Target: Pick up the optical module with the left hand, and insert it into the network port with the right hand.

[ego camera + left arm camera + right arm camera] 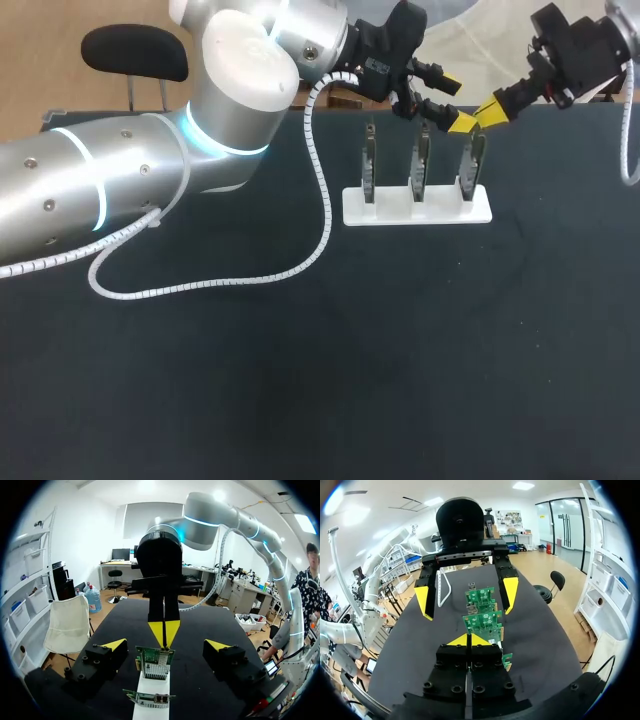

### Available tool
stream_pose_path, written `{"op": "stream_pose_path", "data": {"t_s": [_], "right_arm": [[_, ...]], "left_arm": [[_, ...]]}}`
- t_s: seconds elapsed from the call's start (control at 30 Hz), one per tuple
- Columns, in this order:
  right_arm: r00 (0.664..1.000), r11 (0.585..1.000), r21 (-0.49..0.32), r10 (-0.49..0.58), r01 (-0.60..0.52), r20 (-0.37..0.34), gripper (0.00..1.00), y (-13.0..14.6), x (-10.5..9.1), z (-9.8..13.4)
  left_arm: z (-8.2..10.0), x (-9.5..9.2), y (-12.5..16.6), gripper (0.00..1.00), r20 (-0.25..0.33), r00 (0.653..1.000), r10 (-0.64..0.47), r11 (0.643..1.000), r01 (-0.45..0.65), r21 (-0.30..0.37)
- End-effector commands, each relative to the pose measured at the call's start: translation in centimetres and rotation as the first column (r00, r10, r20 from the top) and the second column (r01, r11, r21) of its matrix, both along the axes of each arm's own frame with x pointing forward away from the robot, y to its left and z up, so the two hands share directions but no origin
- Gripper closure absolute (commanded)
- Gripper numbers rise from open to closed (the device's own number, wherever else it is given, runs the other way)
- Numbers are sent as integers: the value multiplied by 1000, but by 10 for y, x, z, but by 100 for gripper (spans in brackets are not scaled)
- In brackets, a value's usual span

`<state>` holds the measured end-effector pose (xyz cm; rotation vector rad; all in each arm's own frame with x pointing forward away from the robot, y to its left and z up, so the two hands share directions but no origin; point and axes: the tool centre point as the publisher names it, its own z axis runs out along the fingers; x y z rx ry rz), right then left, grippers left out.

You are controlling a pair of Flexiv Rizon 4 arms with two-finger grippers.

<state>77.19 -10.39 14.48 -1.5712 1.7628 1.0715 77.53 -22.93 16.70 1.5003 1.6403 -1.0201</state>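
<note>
The green network card, upright in the white rack (417, 208) at far right, looks light, stiff and fragile (bare circuitry), so the wide-open left gripper (456, 105) should not knock it; the right gripper (492, 110) is closed, empty.

Green boards (483, 622) in a white holder (417, 205), black desk (300, 380), fingers (114, 645) black with yellow tips, silver arm (100, 190) with glowing cyan rings.

Three boards (422, 165) stand in a row in a holder (392, 209).
</note>
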Motion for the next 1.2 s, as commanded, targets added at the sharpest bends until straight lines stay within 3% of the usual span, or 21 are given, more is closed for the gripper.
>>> {"op": "stream_pose_path", "data": {"t_s": [0.03, 0.3, 0.33, 0.4, 0.57, 0.77, 0.93, 0.97, 1.0, 1.2], "right_arm": [[1000, 999, 30, -16, 15, 16, 100, -2, 0, 8], [997, 998, 50, -52, 49, 51, 100, -9, 6, 22], [997, 997, 51, -54, 51, 55, 100, -10, 6, 24], [996, 997, 55, -65, 62, 65, 100, -12, 7, 27], [991, 993, 78, -101, 93, 94, 100, -19, 10, 39], [983, 990, 97, -117, 104, 138, 100, -23, 12, 54], [976, 986, 110, -145, 128, 162, 100, -24, 14, 64], [969, 983, 89, -173, 160, 178, 75, -24, 15, 65], [969, 983, 89, -173, 160, 178, 0, -24, 15, 65], [969, 983, 89, -173, 160, 178, 0, -24, 15, 65]], "left_arm": [[0, 2, -1, 0, -1, 1000, -5, 1000, 5, 1], [0, 2, -1, 0, -1, 1000, -5, 1000, 5, 1], [3, 2, 0, 0, 22, 1000, -9, 999, 10, -40], [8, 4, 1, 0, 64, 998, 14, 1000, -12, -27], [31, 10, 11, 0, 159, 984, 77, 996, -67, -65], [56, 15, 23, 0, 224, 970, 95, 995, -85, -51], [80, 18, 34, 0, 317, 943, 100, 995, -86, -58], [85, 18, 36, 0, 332, 937, 110, 994, -94, -63], [85, 18, 36, 0, 332, 937, 110, 994, -94, -63], [85, 18, 36, 0, 332, 937, 110, 994, -94, -63]]}}
